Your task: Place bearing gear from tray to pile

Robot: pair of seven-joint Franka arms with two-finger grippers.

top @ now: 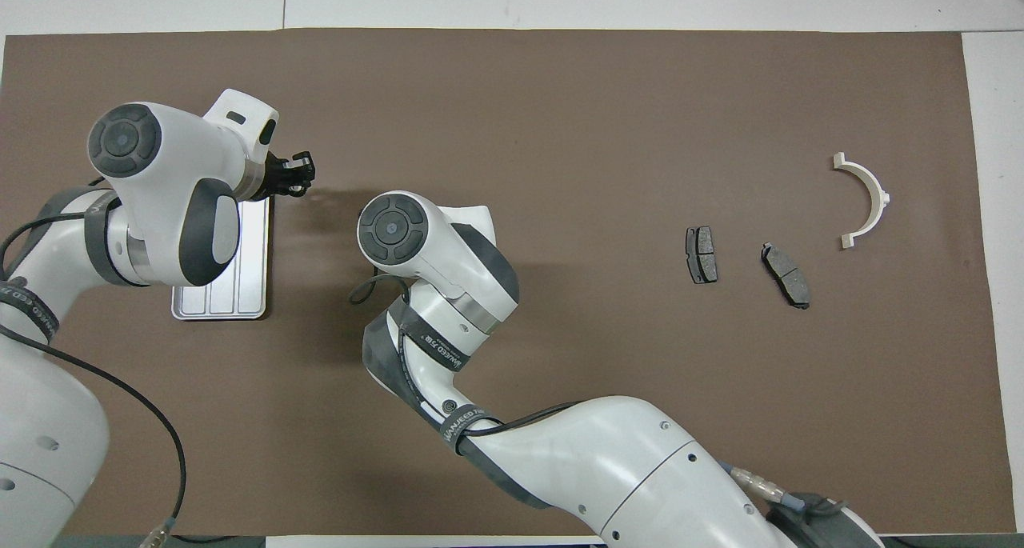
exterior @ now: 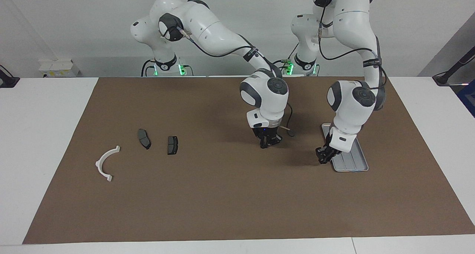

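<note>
Two fixed cameras show one table from opposite ends. The facing view looks down from high across the table toward both robot bases, taking in the whole brown mat (exterior: pixel 230 194) and the wall. The overhead view looks steeply down from above the robots' end. Both share the mat, turned half a turn between them.

Ridged silver metal tray (exterior: pixel 357 162), matt brown mat (exterior: pixel 222 194), glossy white plastic bracket (exterior: pixel 105 162)

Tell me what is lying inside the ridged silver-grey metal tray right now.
The visible part of the ridged silver-grey metal tray shows only bare ridges; nothing lies there. The left arm covers the rest from above, so that part cannot be checked.
</note>
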